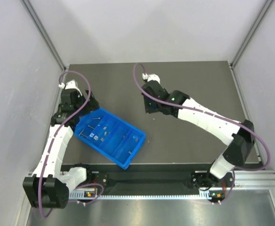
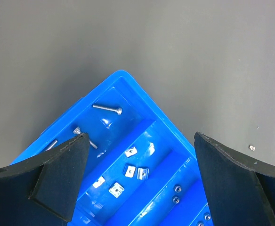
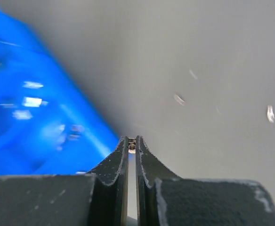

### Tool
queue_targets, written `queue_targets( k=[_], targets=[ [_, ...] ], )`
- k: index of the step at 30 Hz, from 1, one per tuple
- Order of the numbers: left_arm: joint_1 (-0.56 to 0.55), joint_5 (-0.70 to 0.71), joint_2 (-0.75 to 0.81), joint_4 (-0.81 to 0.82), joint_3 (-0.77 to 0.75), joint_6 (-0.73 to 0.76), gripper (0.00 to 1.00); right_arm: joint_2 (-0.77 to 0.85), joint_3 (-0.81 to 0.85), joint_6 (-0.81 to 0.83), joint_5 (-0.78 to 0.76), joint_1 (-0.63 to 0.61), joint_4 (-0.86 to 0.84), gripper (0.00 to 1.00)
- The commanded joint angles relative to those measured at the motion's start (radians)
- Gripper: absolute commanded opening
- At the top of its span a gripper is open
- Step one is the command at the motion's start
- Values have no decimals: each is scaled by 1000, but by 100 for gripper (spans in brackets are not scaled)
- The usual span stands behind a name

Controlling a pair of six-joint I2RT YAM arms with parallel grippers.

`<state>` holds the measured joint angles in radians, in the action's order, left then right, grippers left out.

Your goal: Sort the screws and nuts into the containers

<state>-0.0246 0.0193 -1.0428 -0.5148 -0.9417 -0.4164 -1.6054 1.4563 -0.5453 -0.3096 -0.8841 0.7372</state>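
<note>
From above, the left gripper (image 1: 80,114) hangs over the far left corner of the blue plastic tray (image 1: 126,164), which lies askew on the matte dark table (image 1: 194,80). The right gripper (image 1: 149,108) hangs well up over bare table, near the tray's far edge but apart from it. Its jaws are too small to read here.

The left wrist view shows black padded fingers (image 2: 57,179) spread wide above the glossy tray, gripping nothing. One compartment holds slim silver screws (image 2: 107,108), the next squat square nuts (image 2: 128,170), and a third small round nuts (image 2: 176,188).

The right wrist view is blurred. Its two rough black fingers almost touch, pinching a tiny grey metal piece (image 3: 132,147) at their tips; screw or nut, I cannot tell. Pale specks (image 3: 179,99) lie on the table.
</note>
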Motion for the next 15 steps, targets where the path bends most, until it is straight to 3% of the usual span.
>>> queue_targets(
  k=[1,8,15],
  targets=[
    [-1,4,15,47,1,2,97,12,160,128,-45,-102,59,0],
    [-1,14,17,44,1,1,97,-164,317,186,24,-285,47,0],
    [-1,22,20,39,0,-1,97,-235,329,194,82,-312,27,0]
  ],
)
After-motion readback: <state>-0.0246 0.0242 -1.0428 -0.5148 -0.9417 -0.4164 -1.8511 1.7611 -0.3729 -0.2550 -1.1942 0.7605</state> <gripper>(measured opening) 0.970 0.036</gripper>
